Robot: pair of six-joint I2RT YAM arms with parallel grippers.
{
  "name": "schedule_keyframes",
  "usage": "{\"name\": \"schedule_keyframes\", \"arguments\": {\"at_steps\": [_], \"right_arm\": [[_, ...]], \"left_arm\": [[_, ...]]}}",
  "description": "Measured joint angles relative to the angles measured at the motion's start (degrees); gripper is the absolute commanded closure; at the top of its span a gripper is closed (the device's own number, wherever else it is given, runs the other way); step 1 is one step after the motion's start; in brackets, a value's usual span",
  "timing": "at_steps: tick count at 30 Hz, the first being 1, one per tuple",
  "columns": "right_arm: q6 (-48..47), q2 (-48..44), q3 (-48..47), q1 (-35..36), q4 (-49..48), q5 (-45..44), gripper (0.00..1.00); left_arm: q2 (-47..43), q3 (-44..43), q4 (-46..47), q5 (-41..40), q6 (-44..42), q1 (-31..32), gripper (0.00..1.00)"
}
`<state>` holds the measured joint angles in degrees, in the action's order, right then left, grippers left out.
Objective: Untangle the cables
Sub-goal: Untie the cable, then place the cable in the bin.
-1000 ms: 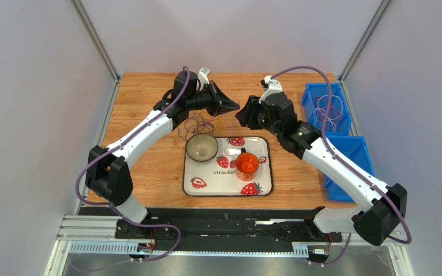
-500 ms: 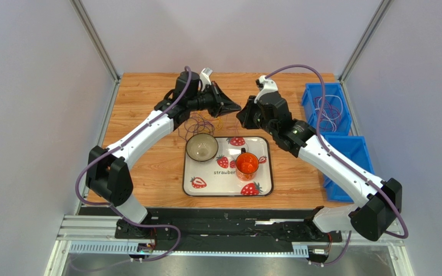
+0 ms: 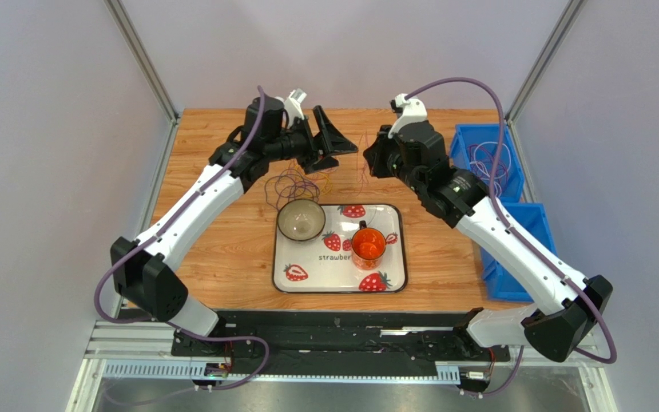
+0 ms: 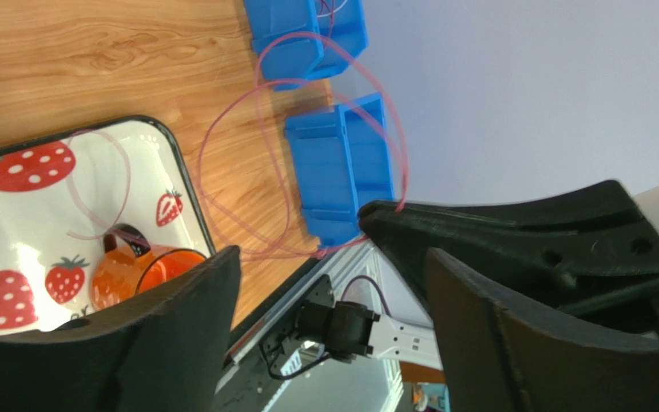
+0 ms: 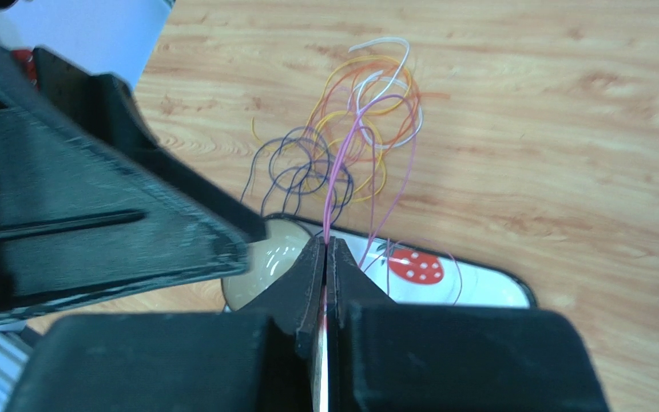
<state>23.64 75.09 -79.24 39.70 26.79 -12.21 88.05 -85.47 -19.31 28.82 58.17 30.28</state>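
A tangle of thin purple, orange and yellow cables lies on the wooden table just behind the bowl; the right wrist view shows the cables too. My right gripper is shut on a reddish-pink cable that hangs from its tips, clear of the tangle. In the left wrist view this pink cable hangs in wide loops from the right gripper's tip. My left gripper stands open beside it, with nothing between its fingers.
A white strawberry tray holds the bowl and an orange cup. Two blue bins stand at the right edge; the far bin has thin cables in it, and the near bin sits under my right arm.
My left gripper has opened and drawn back to the left. My right gripper closed on the pink cable and has shifted slightly right, carrying it.
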Motion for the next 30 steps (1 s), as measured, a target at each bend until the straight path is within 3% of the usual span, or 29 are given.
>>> {"name": "schedule_keyframes", "arguments": {"at_steps": [9,20,30], "right_arm": [[-9.2,-1.4,-8.6,-2.2,5.2,-2.7,1.0],[-19.8,-8.7,-11.5,-3.8,10.2,-9.1,1.0],[-24.0,-16.2,-14.0,-4.2,16.6,-19.9,1.0]], "left_arm": [[-13.7,4.4,-12.6,-3.5,-11.4,-10.7,0.11],[-31.8,19.6,-29.2,-16.5,-27.3,-11.0,0.11],[-39.1,29.9,-32.1,-25.2,-33.0,-11.0,0.11]]}}
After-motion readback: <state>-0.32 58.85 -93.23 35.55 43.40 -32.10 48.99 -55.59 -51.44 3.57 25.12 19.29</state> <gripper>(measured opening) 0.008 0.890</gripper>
